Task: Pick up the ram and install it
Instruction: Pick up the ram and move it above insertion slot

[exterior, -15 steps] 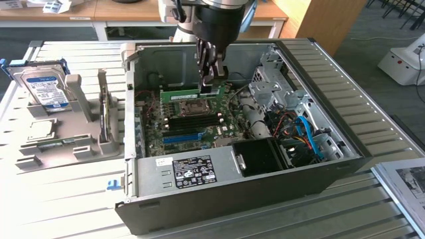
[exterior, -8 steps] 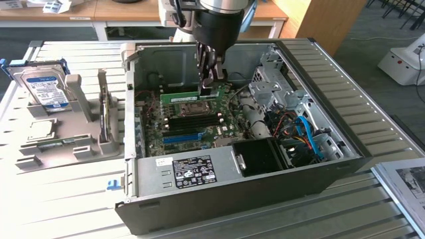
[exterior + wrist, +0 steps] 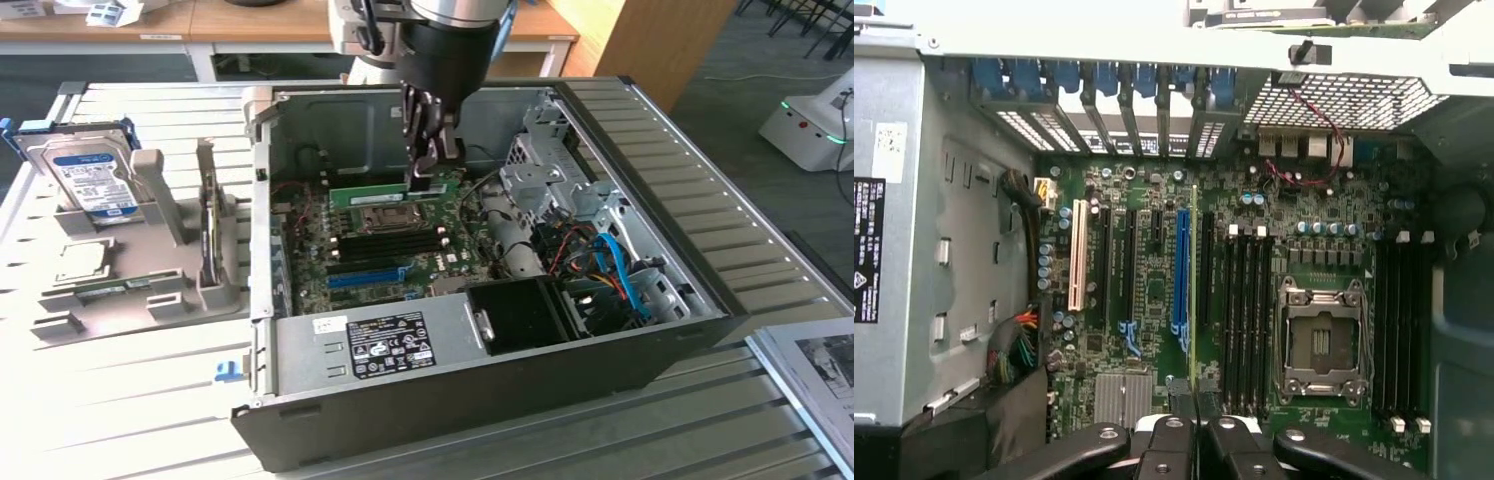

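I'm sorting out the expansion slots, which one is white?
The white slot is the outermost one, beside the grey case wall; the rest are black slots and one blue slot.

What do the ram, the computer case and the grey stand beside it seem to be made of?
The ram, held in the claw: green circuit board, matte, probably fibreglass laminate. The computer case: grey sheet metal, dull sheen, folded edges. The grey stand: likely plastic, matte and blocky, though the look leaves it open.

Exterior high oblique, wrist close, both showing motherboard (image 3: pixel 320 262)
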Available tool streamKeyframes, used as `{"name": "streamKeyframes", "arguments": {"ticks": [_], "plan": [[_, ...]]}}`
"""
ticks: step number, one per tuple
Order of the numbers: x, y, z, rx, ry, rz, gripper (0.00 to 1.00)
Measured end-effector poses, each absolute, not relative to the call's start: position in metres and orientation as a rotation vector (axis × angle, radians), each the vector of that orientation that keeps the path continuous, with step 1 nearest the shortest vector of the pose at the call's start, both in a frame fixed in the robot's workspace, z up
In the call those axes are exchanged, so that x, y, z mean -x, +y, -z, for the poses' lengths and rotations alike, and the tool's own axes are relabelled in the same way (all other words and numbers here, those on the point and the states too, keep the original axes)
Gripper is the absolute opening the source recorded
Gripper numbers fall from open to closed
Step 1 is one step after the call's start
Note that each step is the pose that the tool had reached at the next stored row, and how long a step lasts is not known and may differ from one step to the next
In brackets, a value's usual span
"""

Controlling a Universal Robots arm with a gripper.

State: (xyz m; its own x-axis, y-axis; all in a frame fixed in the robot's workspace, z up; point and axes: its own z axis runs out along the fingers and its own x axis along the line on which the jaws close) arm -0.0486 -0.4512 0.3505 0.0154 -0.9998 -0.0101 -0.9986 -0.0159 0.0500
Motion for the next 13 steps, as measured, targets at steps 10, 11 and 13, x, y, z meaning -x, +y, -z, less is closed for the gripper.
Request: {"name": "streamKeyframes", "arguments": {"ticks": [10,11,13], "plan": [[0.0405,-0.4512,-0.3504,-2.218,-2.183,0.066,0.12],[0.0405,-0.4510,-0.3504,-2.218,-2.183,0.066,0.12],[0.0405,-0.4495,-0.3502,-2.218,-2.183,0.066,0.12]]}}
